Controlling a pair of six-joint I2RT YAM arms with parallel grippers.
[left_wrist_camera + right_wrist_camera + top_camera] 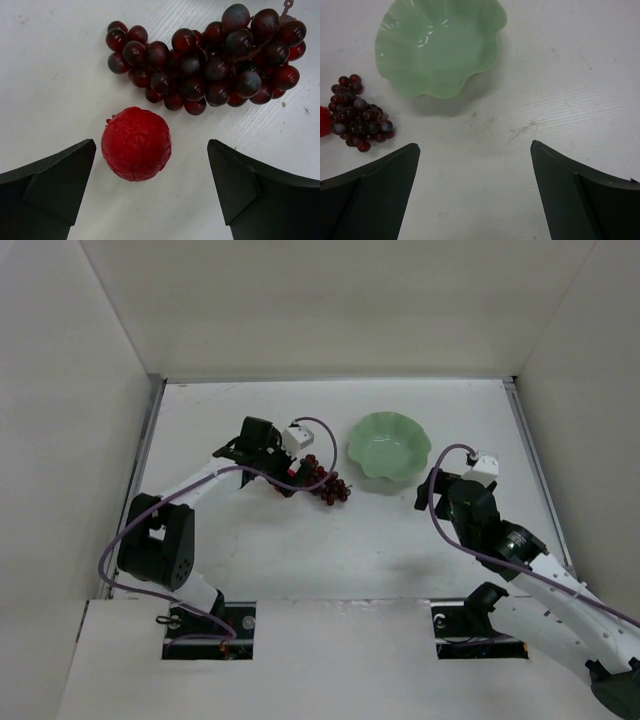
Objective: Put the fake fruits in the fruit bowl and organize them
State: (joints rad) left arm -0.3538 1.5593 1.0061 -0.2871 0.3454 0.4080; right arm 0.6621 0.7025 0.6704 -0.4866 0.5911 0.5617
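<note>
The left gripper (151, 150) hangs spread wide right over the small red fruit (136, 144). One dark finger stands on either side, with bare table showing between each finger and the fruit, so nothing is gripped yet. The fruit is round with a bumpy, wrinkled skin and sits on the white table (45, 70), a little nearer the left-hand finger in the wrist view. Just beyond it, close but apart, lies the bunch of dark purple grapes (210, 60), stretched crosswise to the fingers. From above, both fruits lie to the left of the mint-green fruit bowl (390, 445), which has nothing in it, and the near end of the grapes is close to its wavy rim without touching it. The right gripper (475, 147) is also spread and empty, over bare table at the bowl's near right side. To my eye the step in hand is picking up the red fruit. To do it well, I'd shift the gripper a touch so the fruit sits midway between the fingers. Then I'd come straight down until the fingers flank its widest part and close gently, since a round, hard fruit could roll or pop out of a lopsided squeeze. The fingers should stay short of the grapes so the bunch isn't dragged. The fruit looks best set to one side of the bowl, leaving room for the grapes.
</note>
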